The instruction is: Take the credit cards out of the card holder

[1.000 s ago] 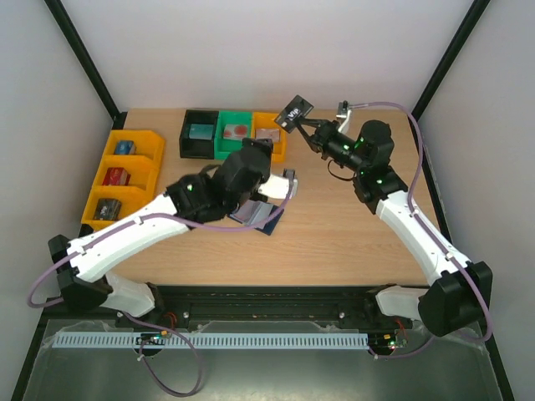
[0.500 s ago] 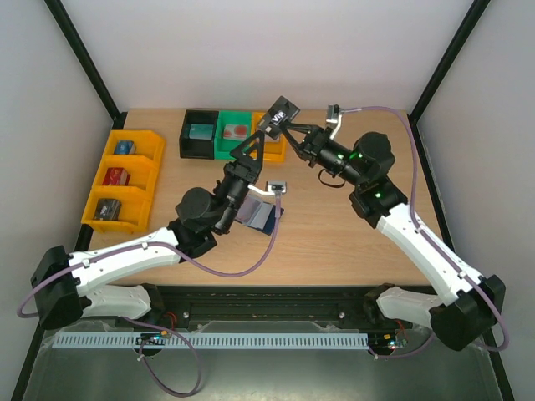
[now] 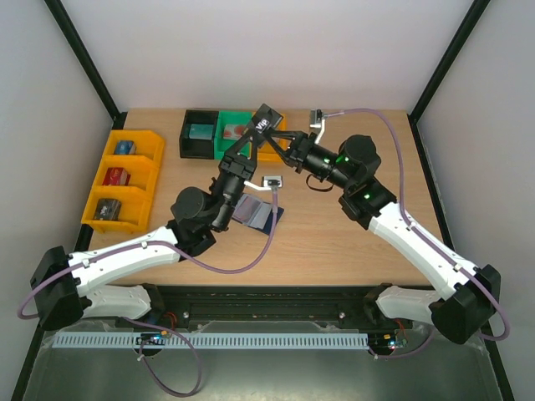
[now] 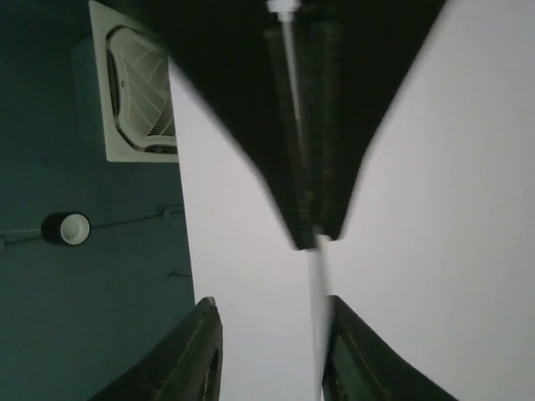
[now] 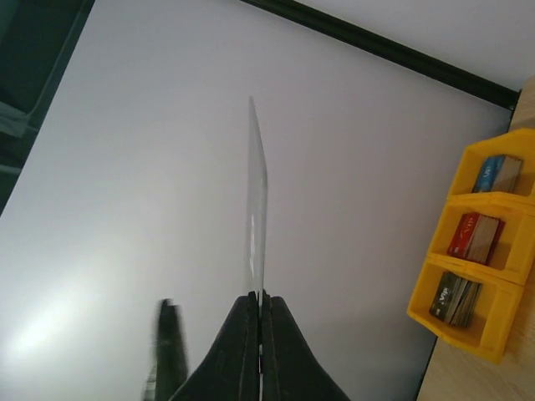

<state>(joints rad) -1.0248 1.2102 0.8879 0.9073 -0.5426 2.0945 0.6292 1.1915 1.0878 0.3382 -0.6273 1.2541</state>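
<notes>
In the top view my right gripper is shut on a black credit card with white lettering, held in the air above the back bins. My left gripper is raised to that card, one finger on each side of it. The left wrist view shows the card edge-on, against the right finger, with a gap to the left one. The right wrist view shows my right gripper pinching the card. The dark blue card holder lies open on the table under the left arm.
A yellow three-compartment bin with cards stands at the left edge of the table; it also shows in the right wrist view. Black and green bins stand along the back, with another yellow bin partly hidden behind the grippers.
The right gripper has carried the card leftward. The left arm has risen further, up to the card, and its jaws have narrowed around it.
</notes>
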